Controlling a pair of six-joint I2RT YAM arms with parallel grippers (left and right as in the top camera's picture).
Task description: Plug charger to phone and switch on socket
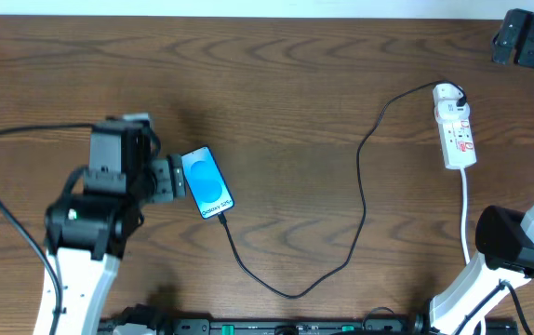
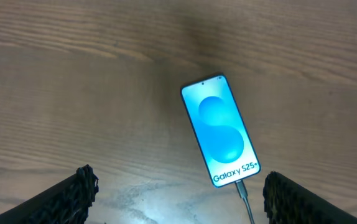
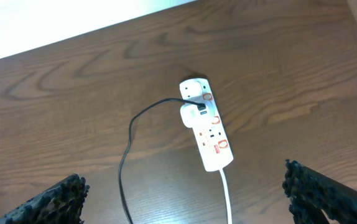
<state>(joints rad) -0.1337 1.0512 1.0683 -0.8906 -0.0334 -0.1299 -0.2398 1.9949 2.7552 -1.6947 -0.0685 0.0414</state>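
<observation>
The phone (image 1: 207,183) lies face up on the wooden table with its blue screen lit; it also shows in the left wrist view (image 2: 220,130). The charger cable (image 1: 361,177) runs from the phone's lower end in a loop to a white adapter on the socket (image 1: 455,126). Its plug tip (image 2: 243,188) sits in the phone's port. My left gripper (image 2: 178,199) is open and empty, just left of the phone, not touching it. My right gripper (image 3: 185,199) is open and empty, above the table clear of the socket (image 3: 206,124).
The socket's white cord (image 1: 465,209) runs toward the front edge past my right arm (image 1: 509,244). My right gripper shows at the back right corner of the overhead view. My left arm's black cable (image 1: 6,219) loops at the far left.
</observation>
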